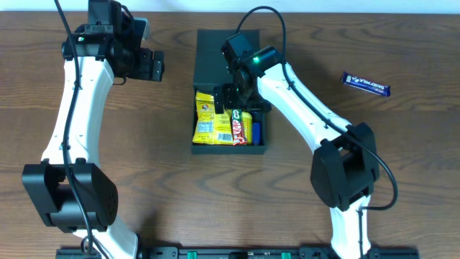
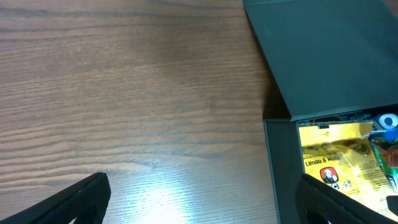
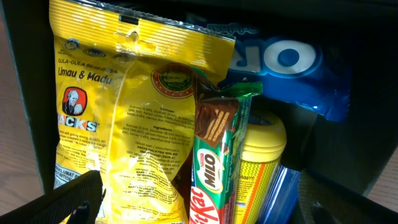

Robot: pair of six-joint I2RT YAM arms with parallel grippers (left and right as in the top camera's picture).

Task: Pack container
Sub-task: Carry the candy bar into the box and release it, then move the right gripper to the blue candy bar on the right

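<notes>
Overhead: the container (image 1: 215, 43) lies mid-tabletop (image 1: 402, 165), long axis near-far, flap laid open toward the far side. A blue packet (image 1: 365, 83) lies well to the right.

Left wrist: the left gripper (image 2: 205, 208) is released, just left of the container.

Right wrist: the right gripper (image 3: 211, 208) is released above the yellow bag (image 3: 118, 112) and Milo bar (image 3: 214, 149) inside.

container (image 1: 212, 57): we see matt, smooth cardboard
table (image 2: 124, 93): wood grain, faint sheen
yellow candy bag (image 3: 124, 124): glossy, crinkled plastic
Milo bar (image 3: 214, 155): we see shiny film wrapper
</notes>
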